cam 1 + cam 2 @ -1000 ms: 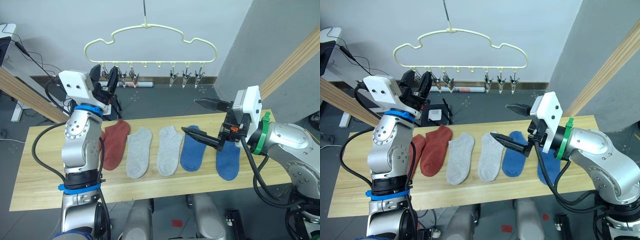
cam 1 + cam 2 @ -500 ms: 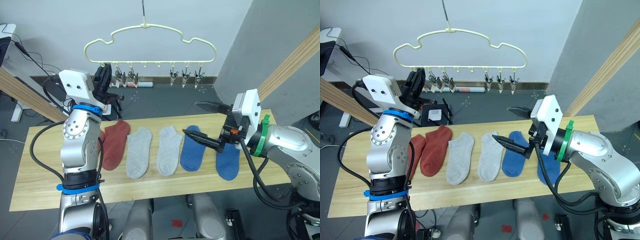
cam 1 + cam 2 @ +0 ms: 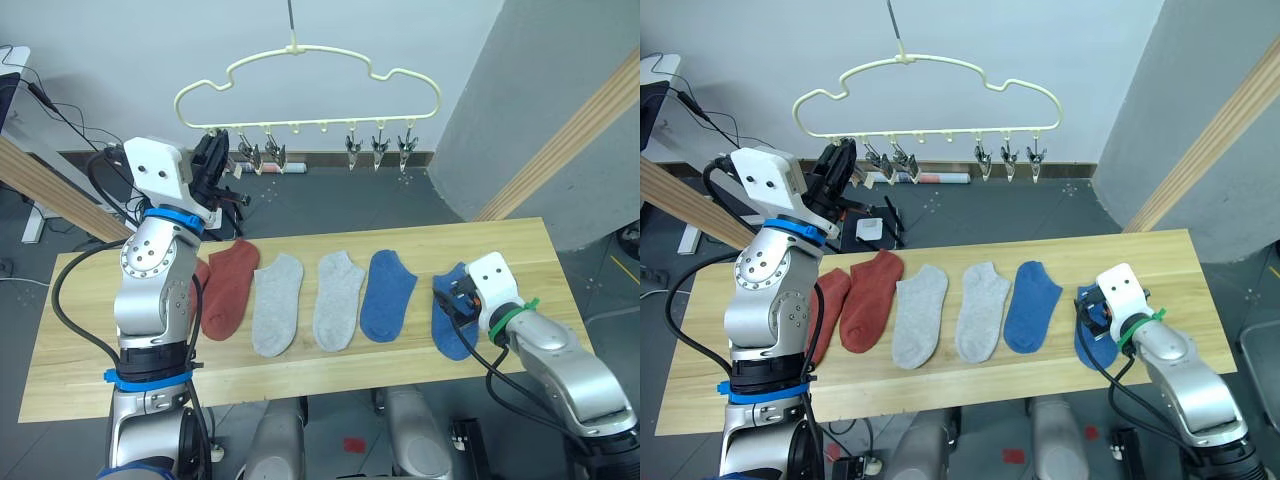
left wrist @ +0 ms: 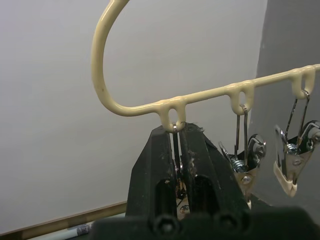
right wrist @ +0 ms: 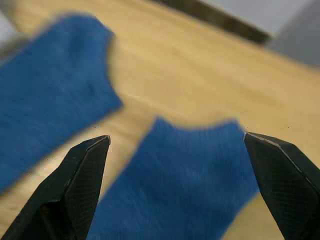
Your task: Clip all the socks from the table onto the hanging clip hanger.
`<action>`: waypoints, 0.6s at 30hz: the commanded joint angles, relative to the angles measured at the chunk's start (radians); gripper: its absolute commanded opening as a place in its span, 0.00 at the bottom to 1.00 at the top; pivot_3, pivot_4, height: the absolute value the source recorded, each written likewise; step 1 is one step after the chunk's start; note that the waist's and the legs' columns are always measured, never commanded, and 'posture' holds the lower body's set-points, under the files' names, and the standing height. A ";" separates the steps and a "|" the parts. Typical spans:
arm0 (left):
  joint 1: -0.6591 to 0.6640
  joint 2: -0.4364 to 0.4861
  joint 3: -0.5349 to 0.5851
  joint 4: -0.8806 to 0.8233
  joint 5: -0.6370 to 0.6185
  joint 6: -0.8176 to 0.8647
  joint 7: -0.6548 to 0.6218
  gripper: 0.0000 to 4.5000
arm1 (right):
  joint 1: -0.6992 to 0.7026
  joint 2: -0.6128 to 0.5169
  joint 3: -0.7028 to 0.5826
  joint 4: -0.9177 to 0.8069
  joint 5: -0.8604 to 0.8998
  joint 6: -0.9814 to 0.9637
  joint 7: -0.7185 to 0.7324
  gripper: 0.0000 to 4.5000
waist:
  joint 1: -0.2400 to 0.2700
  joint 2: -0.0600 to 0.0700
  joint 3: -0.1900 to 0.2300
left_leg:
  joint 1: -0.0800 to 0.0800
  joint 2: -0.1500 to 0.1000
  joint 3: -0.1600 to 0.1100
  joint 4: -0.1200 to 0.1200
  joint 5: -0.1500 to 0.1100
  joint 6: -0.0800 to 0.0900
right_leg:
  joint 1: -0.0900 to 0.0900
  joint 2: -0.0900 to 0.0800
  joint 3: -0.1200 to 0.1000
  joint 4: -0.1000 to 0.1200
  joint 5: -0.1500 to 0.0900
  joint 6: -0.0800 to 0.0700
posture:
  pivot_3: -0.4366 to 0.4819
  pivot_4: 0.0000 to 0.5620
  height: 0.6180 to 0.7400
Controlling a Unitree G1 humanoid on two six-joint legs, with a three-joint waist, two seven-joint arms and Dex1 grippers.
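On the pale wooden table, before a white wall and over dark flooring, six socks lie side by side: two rust-red, two grey, two blue. Above its far edge hangs the clip hanger, where the left gripper has its fingers pinched together on the endmost clip. Low over the rightmost blue sock, the right gripper is spread wide and holds nothing.

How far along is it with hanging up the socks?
Nothing is clipped yet: all six socks lie on the table. In hand now: the left hand is closed around the end clip of the clip hanger, and the right hand hangs open over the outermost blue sock. All six socks remain.
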 commanded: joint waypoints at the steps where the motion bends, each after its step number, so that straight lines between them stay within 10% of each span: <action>1: -0.001 0.017 -0.001 -0.053 -0.006 0.000 -0.013 0.01 | 0.011 0.042 -0.034 0.038 -0.023 -0.012 -0.032 1.00 | 0.000 0.000 0.000 | 0.000 0.000 0.000 0.000 0.000 0.000 | 0.000 0.000 0.000 0.000 0.000 0.000 | 0.28 0.76 1.00; 8: -0.003 0.033 0.004 -0.055 -0.015 0.020 -0.034 0.00 | 0.019 0.119 -0.066 0.137 0.003 0.001 -0.004 0.96 | 0.000 0.000 0.000 | 0.000 0.000 0.000 0.000 0.000 0.000 | 0.000 0.000 0.000 0.000 0.000 0.000 | 0.30 0.76 1.00; 18: -0.006 0.075 0.020 -0.054 -0.101 0.121 -0.111 0.00 | 0.043 0.152 -0.067 0.139 0.006 0.034 0.030 0.26 | 0.000 0.000 0.000 | 0.001 0.000 -0.001 0.000 0.000 0.000 | 0.001 0.000 0.000 0.000 0.000 0.000 | 0.30 0.77 1.00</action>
